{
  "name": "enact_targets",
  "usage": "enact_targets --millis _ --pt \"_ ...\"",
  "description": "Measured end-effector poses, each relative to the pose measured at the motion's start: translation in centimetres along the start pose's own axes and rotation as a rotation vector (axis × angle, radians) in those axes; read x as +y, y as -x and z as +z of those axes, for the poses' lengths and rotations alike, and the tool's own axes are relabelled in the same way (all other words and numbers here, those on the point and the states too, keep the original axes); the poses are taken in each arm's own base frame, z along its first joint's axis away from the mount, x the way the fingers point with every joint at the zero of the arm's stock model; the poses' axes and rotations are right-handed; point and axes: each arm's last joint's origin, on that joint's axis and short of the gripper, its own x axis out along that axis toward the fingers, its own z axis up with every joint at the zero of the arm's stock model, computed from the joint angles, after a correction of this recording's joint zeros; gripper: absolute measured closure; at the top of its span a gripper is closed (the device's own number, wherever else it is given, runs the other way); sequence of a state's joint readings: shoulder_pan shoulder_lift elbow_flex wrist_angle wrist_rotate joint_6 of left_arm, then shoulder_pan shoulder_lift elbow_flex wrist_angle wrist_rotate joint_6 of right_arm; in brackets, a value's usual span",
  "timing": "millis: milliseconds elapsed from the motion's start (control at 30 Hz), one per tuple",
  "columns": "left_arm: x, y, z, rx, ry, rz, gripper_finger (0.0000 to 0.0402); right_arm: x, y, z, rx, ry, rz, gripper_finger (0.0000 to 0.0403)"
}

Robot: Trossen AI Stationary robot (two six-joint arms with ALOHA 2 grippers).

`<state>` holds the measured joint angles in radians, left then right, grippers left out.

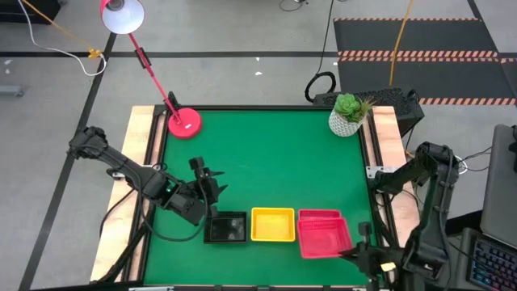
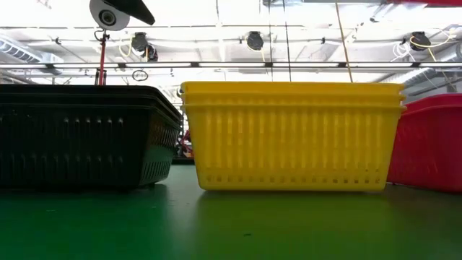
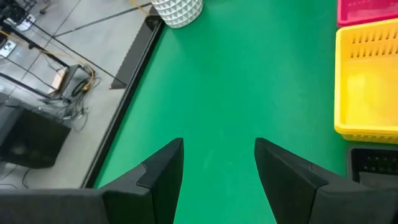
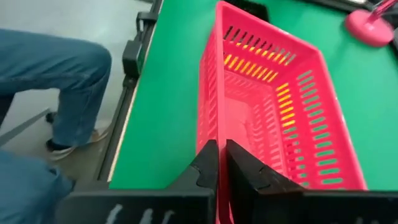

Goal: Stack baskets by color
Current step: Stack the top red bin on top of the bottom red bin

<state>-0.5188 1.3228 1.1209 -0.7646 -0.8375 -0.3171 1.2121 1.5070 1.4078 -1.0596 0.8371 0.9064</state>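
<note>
Three basket piles line the table's near edge: black (image 1: 224, 227), yellow (image 1: 273, 224) and red (image 1: 319, 215). A top red basket (image 1: 325, 238) lies skewed over the red one below, shifted toward the near edge. My right gripper (image 4: 222, 160) is shut on this basket at its near right corner. My left gripper (image 3: 219, 163) hangs open over bare green table, just beyond the black pile's far left side, with nothing between its fingers. In the low view the black (image 2: 79, 137), yellow (image 2: 289, 137) and red (image 2: 426, 144) piles stand side by side. My right gripper pinches the top red basket's near long wall at its right end (image 4: 207, 132), one finger (image 4: 205, 168) outside the wall and one (image 4: 249, 177) inside the basket. The fingers come slanting down from the table's near right corner. Whether the basket rests on the one below, I cannot tell.
A pink lamp base (image 1: 184, 122) stands at the far left of the table and a white plant pot (image 1: 346, 121) at the far right. Green table lies between them and the baskets. A person's legs in jeans (image 4: 50, 74) stand beside the table's near edge.
</note>
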Motion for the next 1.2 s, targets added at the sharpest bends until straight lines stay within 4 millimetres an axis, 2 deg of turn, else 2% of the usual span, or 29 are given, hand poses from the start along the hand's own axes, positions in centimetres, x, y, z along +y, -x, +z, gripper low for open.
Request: enact_targets --millis 467,1200 --pt "0.2 -0.5 0.2 0.003 0.005 -0.023 0.0202 -0.6 0.7 -1.0 -0.007 0.011 -0.075 0.0397" --pt "0.6 -0.9 0.3 0.013 0.030 -0.024 0.0202 -0.9 -0.6 -3.0 0.030 0.039 -0.128 0.0397"
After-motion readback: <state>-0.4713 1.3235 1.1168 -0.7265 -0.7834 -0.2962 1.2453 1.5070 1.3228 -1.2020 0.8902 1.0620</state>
